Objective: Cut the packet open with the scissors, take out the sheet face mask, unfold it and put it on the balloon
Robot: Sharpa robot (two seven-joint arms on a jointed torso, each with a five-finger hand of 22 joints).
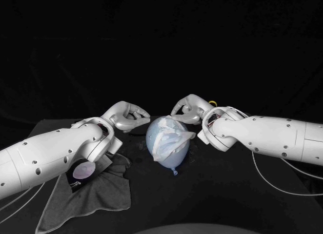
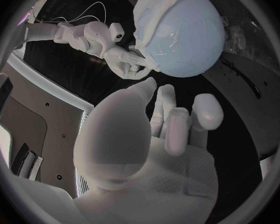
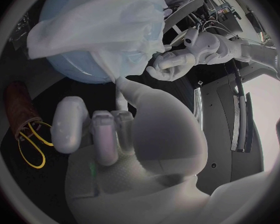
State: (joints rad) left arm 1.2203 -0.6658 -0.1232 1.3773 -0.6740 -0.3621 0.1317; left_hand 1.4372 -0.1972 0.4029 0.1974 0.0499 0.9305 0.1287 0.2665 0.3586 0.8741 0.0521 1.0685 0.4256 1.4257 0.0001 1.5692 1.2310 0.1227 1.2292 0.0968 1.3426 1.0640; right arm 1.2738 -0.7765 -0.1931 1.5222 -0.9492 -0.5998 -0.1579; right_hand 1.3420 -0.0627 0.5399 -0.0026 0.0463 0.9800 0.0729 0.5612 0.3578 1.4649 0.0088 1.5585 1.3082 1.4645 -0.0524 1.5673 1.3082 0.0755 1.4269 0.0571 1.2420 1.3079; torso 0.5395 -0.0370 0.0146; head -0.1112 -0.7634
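Observation:
A pale blue balloon [image 1: 169, 151] lies at the table's middle with the white sheet face mask [image 1: 174, 136] draped in folds over its top. My right hand [image 1: 188, 110] is at the balloon's upper right and pinches a strip of the mask [image 3: 120, 87] between thumb and fingers. My left hand [image 1: 126, 117] hovers just left of the balloon, apart from it, fingers loosely bent and holding nothing. In the left wrist view the balloon [image 2: 190, 40] lies beyond my left hand [image 2: 159, 134], with the right hand [image 2: 124, 59] at the mask's edge [image 2: 155, 15].
A dark grey cloth [image 1: 98, 192] lies front left under my left arm, and the opened packet [image 1: 84, 171] rests on it. Yellow-handled scissors [image 3: 31, 147] stick out of a brown holder [image 3: 17, 109] near my right hand. Thin cables [image 1: 274, 183] trail at the right.

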